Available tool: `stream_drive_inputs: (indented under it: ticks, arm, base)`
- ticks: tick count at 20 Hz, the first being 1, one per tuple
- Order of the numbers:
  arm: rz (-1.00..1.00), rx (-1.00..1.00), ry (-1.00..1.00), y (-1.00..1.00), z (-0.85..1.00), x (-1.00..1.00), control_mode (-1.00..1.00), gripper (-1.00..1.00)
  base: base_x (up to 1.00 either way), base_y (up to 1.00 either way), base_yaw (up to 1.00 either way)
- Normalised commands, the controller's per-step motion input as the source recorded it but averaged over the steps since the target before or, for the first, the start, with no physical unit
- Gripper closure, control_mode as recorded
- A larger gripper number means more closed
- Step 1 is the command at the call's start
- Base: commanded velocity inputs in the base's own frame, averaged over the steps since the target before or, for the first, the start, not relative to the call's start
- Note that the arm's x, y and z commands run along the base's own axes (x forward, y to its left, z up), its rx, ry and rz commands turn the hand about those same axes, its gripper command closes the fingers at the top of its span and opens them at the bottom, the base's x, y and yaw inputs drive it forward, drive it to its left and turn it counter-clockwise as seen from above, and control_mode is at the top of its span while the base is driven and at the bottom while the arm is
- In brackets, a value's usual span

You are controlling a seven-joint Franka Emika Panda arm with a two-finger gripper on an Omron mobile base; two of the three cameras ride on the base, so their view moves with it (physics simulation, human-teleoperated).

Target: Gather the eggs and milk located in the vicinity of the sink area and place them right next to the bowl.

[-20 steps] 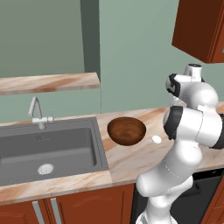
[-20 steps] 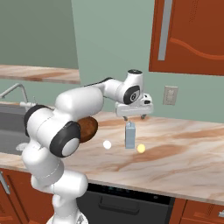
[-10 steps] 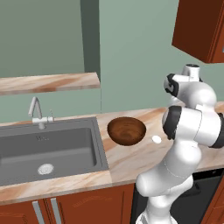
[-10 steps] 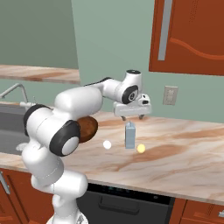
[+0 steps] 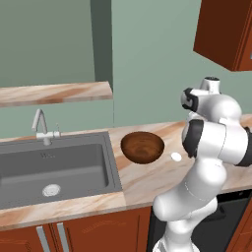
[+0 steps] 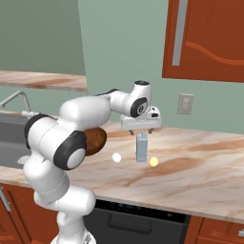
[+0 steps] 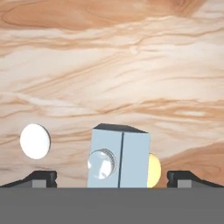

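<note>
My jaws stand wide, holding nothing. In the left base view the egg [image 5: 176, 156] lies just beside the bowl [image 5: 142, 146], mid-countertop. In the right base view my gripper [image 6: 141, 130] hangs directly above the upright milk carton [image 6: 141, 148], near a yellow egg [image 6: 153, 161]. In the hand view the carton [image 7: 118, 156] sits centred between my fingertips [image 7: 41, 176]; I should lower straight down, avoiding a nudge.

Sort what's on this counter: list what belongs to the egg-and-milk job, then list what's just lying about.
Job:
egg, white, on the counter
egg, yellow, beside the carton
milk carton, upright under the open gripper
wooden bowl
sink

Lying about:
faucet
wall outlet
</note>
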Motion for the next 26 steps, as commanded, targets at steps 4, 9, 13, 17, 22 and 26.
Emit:
stream_drive_inputs:
  ticks: [4, 9, 13, 17, 22, 26]
  arm:
    - [0.00, 0.00, 0.00, 0.00, -0.44, 0.00, -1.00, -1.00]
    - [0.00, 0.00, 0.00, 0.00, -0.31, 0.00, -1.00, -1.00]
    - [0.00, 0.00, 0.00, 0.00, -0.19, 0.00, -1.00, -1.00]
    - [0.00, 0.00, 0.01, 0.00, 0.00, 0.00, -1.00, -1.00]
    - [0.00, 0.00, 0.00, 0.00, 0.00, 0.00, -1.00, 1.00]
    - [0.00, 0.00, 0.00, 0.00, 0.00, 0.00, -1.00, 1.00]
  base:
    - [0.00, 0.00, 0.00]
    - [0.00, 0.00, 0.00]
    - [0.00, 0.00, 0.00]
    - [0.00, 0.00, 0.00]
    - [0.00, 0.00, 0.00]
    - [0.00, 0.00, 0.00]
